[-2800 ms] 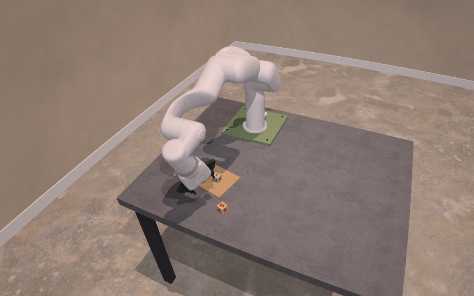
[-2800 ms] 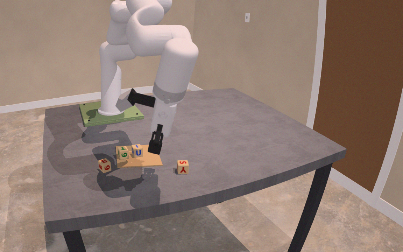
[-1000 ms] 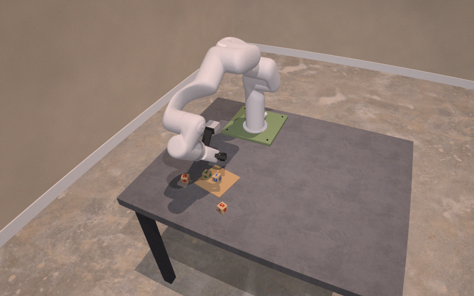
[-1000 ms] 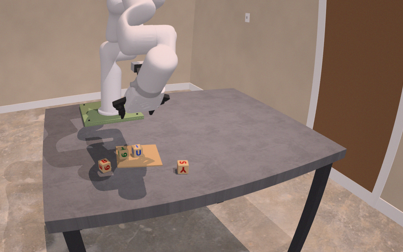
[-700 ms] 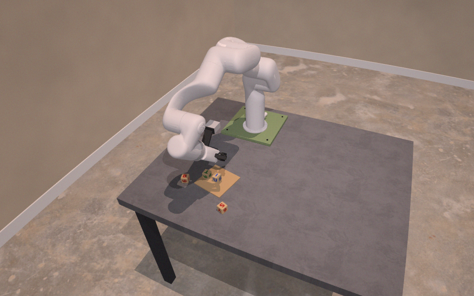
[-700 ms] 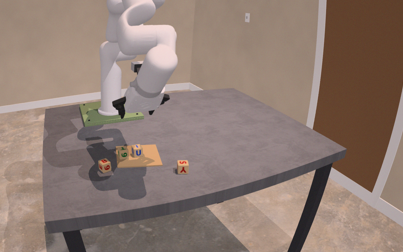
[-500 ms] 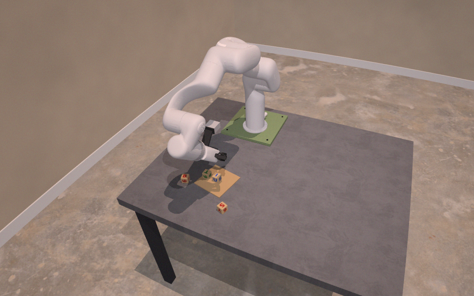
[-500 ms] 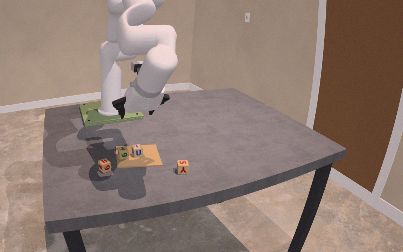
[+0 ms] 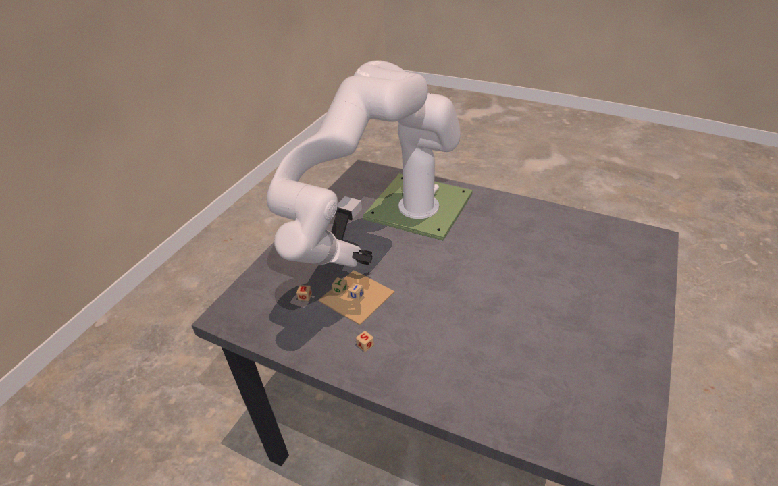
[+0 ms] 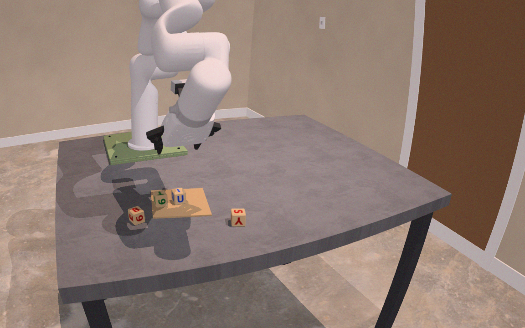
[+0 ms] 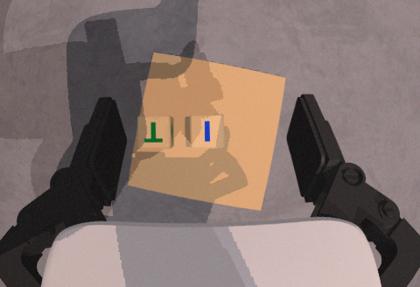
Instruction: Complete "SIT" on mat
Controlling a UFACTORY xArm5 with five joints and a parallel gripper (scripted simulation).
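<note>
The tan mat [image 9: 355, 300] lies flat on the dark table. Two blocks stand side by side on it: a green-T block [image 9: 338, 284] at the mat's edge and a blue-I block [image 9: 354, 291] beside it. In the wrist view the T block [image 11: 157, 131] and the I block [image 11: 206, 131] sit on the mat [image 11: 234, 153], and the T reads inverted there. The red-S block [image 9: 365, 341] lies off the mat toward the table's front edge, S on top. My gripper [image 10: 182, 138] hangs well above the mat, open and empty.
A block with a red B [image 9: 303, 294] lies on the table just off the mat, on the T block's side. The arm's green base plate [image 9: 419, 209] is at the back of the table. The table's edge is near the S block [image 10: 238, 217].
</note>
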